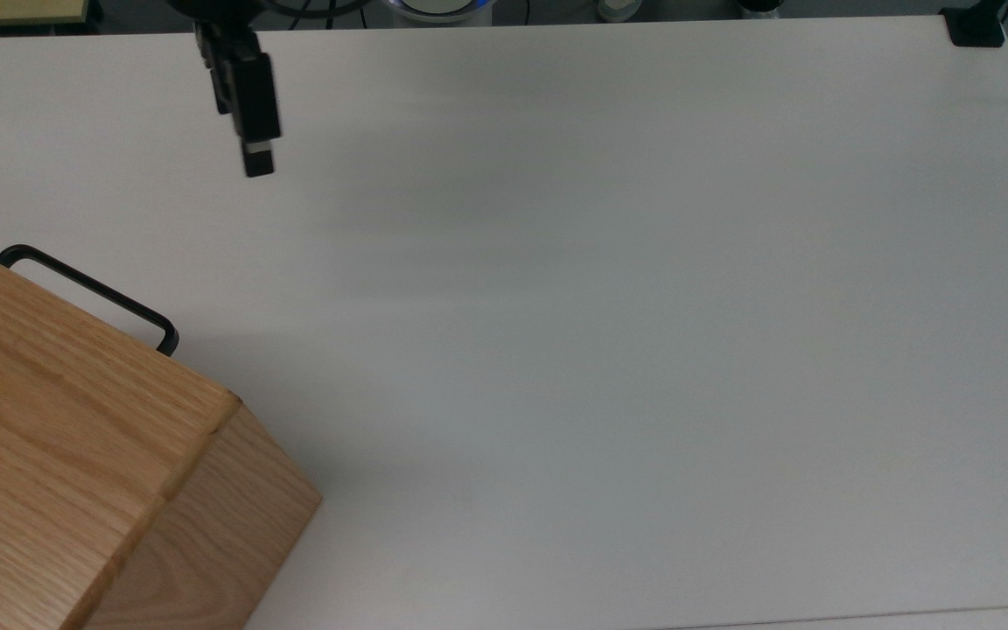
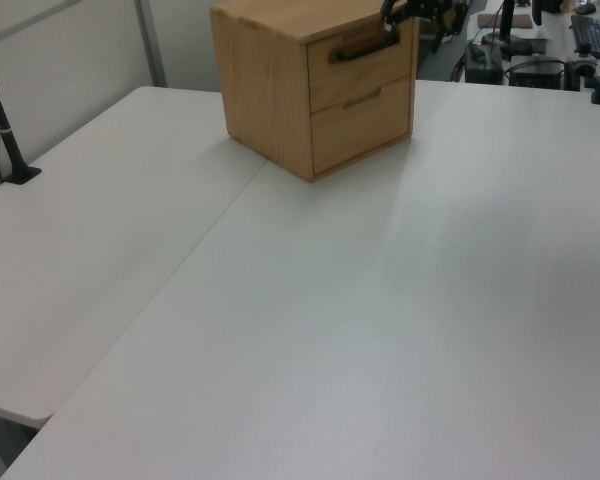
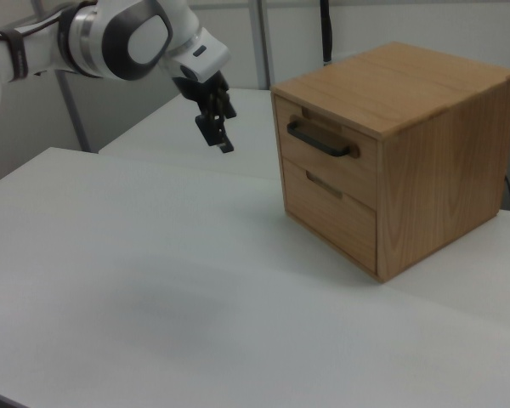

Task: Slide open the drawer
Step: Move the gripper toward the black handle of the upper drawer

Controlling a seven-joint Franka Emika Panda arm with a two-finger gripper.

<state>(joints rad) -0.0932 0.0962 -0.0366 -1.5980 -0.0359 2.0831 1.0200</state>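
A: Where is the drawer (image 3: pixel 310 160)?

B: It is the upper of two in a light wooden cabinet (image 3: pixel 442 170) that stands on the white surface (image 3: pixel 153 297). In the right view the cabinet sits at the right view's right. In the top view it fills the lower corner on the top view's left.

A: Is it open?

B: No. Its front lies level with the cabinet's face, in line with the lower drawer (image 3: pixel 331 212) under it. Its black bar handle (image 3: pixel 320 140) juts out from the front. In the top view the handle (image 1: pixel 88 284) shows past the cabinet's top edge.

A: And the gripper (image 3: pixel 223 140)?

B: It hangs in the air above the surface, to the right view's left of the cabinet and at about the height of the handle. A clear gap lies between it and the handle. It points down and a little toward the cabinet, at the end of a white arm (image 3: pixel 127 38) that reaches in from the right view's upper left.

A: Open or closed?

B: Open. In the top view the gripper (image 1: pixel 257 162) is seen edge-on, and it holds nothing.

A: What does the left view show?

B: There the gripper (image 2: pixel 395 18) appears by the cabinet's upper corner, close to one end of the handle (image 2: pixel 365 45).
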